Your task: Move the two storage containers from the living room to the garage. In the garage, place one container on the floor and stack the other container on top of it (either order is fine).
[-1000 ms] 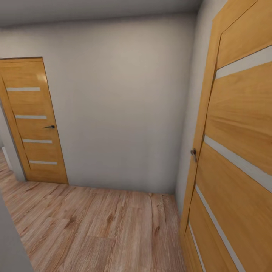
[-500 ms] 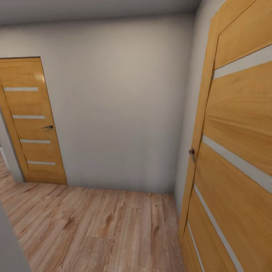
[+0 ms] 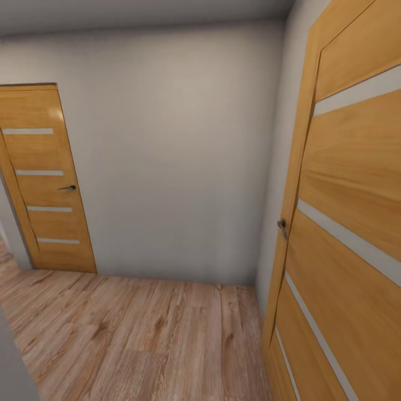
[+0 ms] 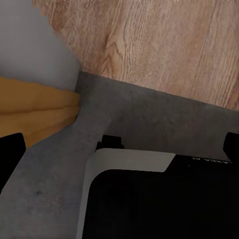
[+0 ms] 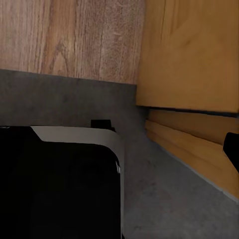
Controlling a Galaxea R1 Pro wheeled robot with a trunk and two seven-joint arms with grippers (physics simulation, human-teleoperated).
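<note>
The two storage containers are out of view. In the left wrist view my left gripper is open, its black fingertips at the picture's two sides with nothing between them. My right gripper looks open too, with one black fingertip at the edge and nothing held. Both hang over smooth dark grey concrete floor that meets light wood planks just ahead of my black, white-rimmed base.
The head view looks into a narrow hall with a white wall ahead. A closed wood-panelled door stands at the left. An open panelled door stands close at my right, and its leaf is also close beside my right arm. Wood-plank floor lies between.
The whole head picture has slid slightly left, so the camera has moved; the left door sits nearer the frame edge and the right door looms a little larger.
</note>
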